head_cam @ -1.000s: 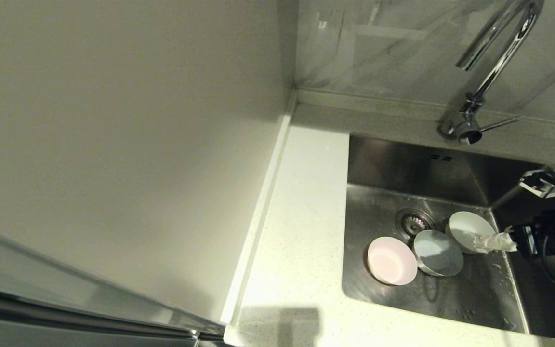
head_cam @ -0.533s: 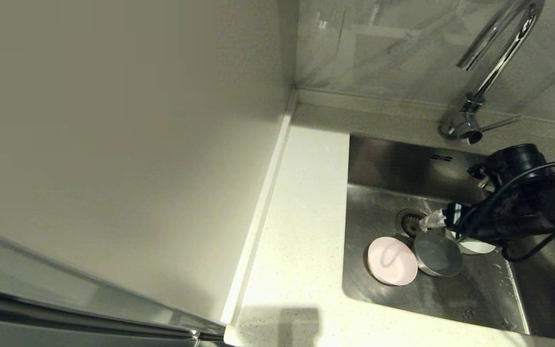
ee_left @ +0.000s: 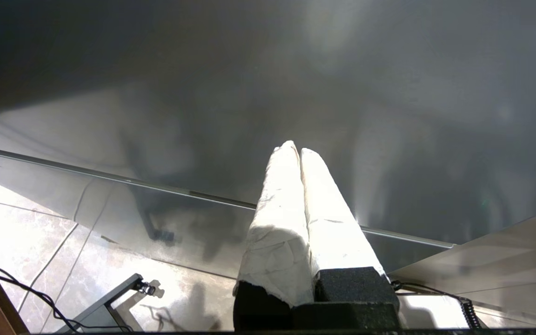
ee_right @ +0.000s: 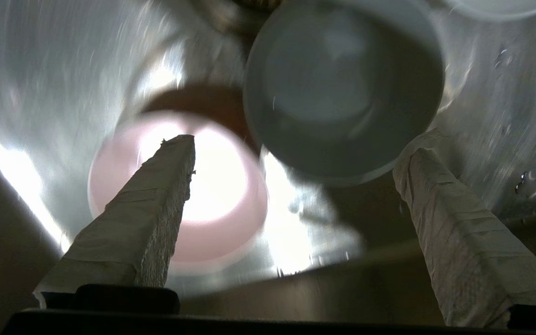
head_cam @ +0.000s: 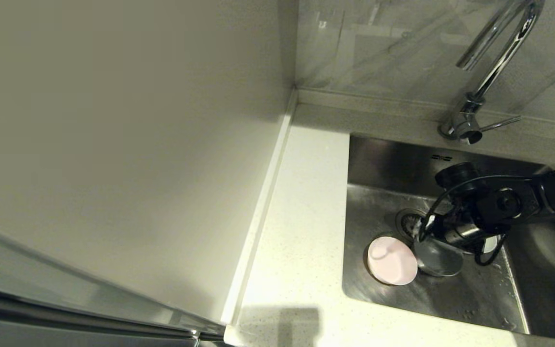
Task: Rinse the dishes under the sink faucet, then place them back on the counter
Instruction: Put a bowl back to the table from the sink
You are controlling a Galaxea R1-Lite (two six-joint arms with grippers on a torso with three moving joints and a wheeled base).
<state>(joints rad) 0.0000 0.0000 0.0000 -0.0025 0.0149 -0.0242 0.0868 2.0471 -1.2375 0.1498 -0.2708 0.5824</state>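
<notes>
Jaws spread, right gripper (ee_right: 296, 144) over sink (head_cam: 480, 299)

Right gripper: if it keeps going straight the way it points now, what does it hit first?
Probably the pale blue bowl, or the sink floor beside the pink bowl. The open right gripper straddles both; depth is unclear.

Right gripper (head_cam: 424, 230): shifted from the sink's right wall, beside the white bowl (head_cam: 490, 244), leftward across the basin; now poised over the pale blue bowl (head_cam: 437, 258), drain side. Jaws wide apart, empty.
White bowl: formerly in plain sight, now mostly hidden under the arm.
Pale blue bowl: now shadowed.
</notes>
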